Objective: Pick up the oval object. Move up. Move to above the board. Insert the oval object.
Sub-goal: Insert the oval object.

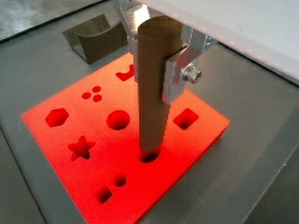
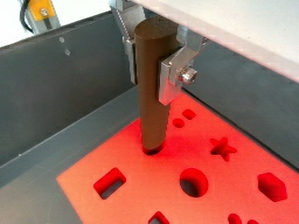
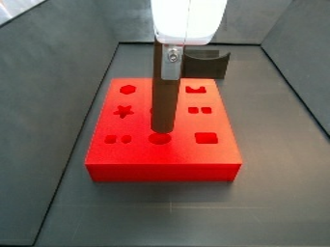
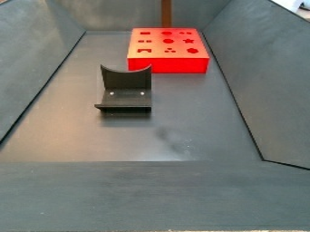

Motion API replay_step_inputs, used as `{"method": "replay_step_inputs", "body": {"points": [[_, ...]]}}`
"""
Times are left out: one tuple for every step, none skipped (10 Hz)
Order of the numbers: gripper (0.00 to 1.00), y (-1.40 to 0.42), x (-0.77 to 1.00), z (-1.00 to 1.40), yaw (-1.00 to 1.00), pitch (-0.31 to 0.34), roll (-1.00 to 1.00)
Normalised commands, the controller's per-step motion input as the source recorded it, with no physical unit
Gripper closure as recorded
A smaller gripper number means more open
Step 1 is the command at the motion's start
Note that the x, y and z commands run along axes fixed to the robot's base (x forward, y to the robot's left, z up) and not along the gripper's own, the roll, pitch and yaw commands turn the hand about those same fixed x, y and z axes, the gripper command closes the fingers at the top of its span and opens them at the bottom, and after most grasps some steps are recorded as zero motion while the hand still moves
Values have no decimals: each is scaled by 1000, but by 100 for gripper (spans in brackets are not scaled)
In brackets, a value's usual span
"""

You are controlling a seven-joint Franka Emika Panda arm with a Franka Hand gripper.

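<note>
My gripper [image 1: 153, 63] is shut on the upper part of the oval object [image 1: 149, 105], a tall brown peg that hangs upright. The peg's lower end is at the middle hole in the front row of the red-orange board [image 1: 176, 166] and is still just above it. Both wrist views show this; the gripper [image 2: 152, 70] holds the peg [image 2: 152, 109] over the board [image 2: 128, 166]. In a side view the gripper [image 3: 171, 56] holds the peg [image 3: 164, 96] over the front middle hole of the board [image 3: 161, 166]. In the far side view part of the peg [image 4: 166, 11], the board and the dark curved holder show.
The dark grey curved holder [image 4: 123, 89] stands on the floor apart from the board, and also shows behind it [image 3: 206, 64] [image 1: 96, 39]. Other holes in the board include a star [image 1: 79, 147] and a circle [image 3: 160, 138]. Grey walls enclose the floor [image 4: 158, 136].
</note>
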Motion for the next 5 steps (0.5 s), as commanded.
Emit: {"method": "replay_step_inputs", "body": {"points": [[100,-86,-117,-397,289,-76,0],[100,-17,0,0,0,0,0],[100,0,157,0,-43,0,0],[100,114,449,3,-74,86,0],[100,160,534,23,-97,124,0]]}}
